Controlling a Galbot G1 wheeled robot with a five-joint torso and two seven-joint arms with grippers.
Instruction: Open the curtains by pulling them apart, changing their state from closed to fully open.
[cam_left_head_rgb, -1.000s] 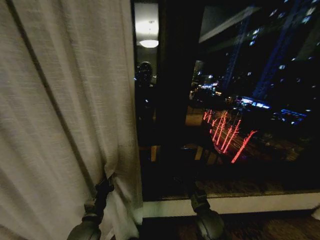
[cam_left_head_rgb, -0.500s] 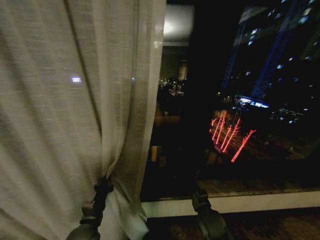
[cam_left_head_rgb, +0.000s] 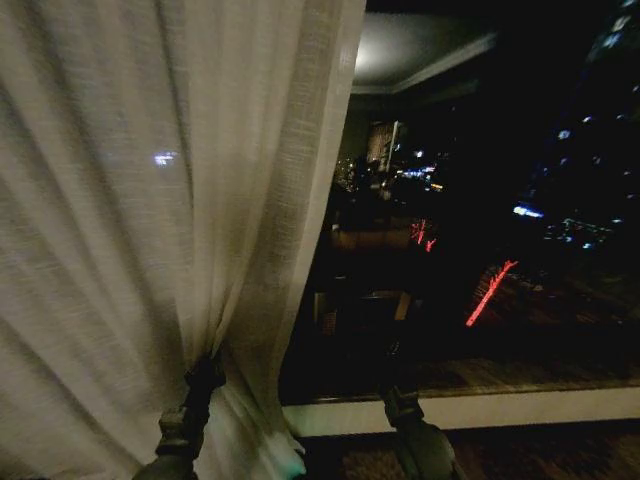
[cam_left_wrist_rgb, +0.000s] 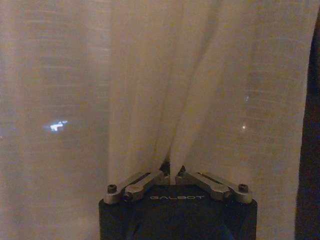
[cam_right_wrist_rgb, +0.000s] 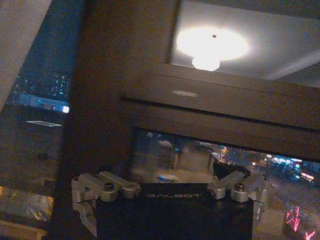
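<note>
Since the earlier head frames, the curtain's free edge sits farther toward the right of the picture, but the sill has stayed in place, so the camera has not moved; the ceiling-lamp reflection is now partly hidden by the curtain's edge.

Head view: the curtain (cam_left_head_rgb: 150, 220) is a sheer off-white panel with vertical pleats, covering the left half of the picture. Its folds converge low down at the left gripper (cam_left_head_rgb: 205, 372), which is closed on a bunch of the fabric. Right of the panel, the dark window glass (cam_left_head_rgb: 500, 200) is exposed, showing city lights and red streaks. A pale sill (cam_left_head_rgb: 470, 408) runs below the glass. The right gripper (cam_left_head_rgb: 392, 392) is low at centre, in front of the sill, apart from the curtain.

Left wrist view: the left gripper (cam_left_wrist_rgb: 171, 169) has its fingers (cam_left_wrist_rgb: 142, 181) drawn together, pinching a gathered pleat. Fabric fans upward from the pinch point.

Right wrist view: the right gripper (cam_right_wrist_rgb: 172, 187) has its fingers (cam_right_wrist_rgb: 102, 187) spread wide with nothing between them. A lit ceiling lamp (cam_right_wrist_rgb: 206, 62) appears above it.
</note>
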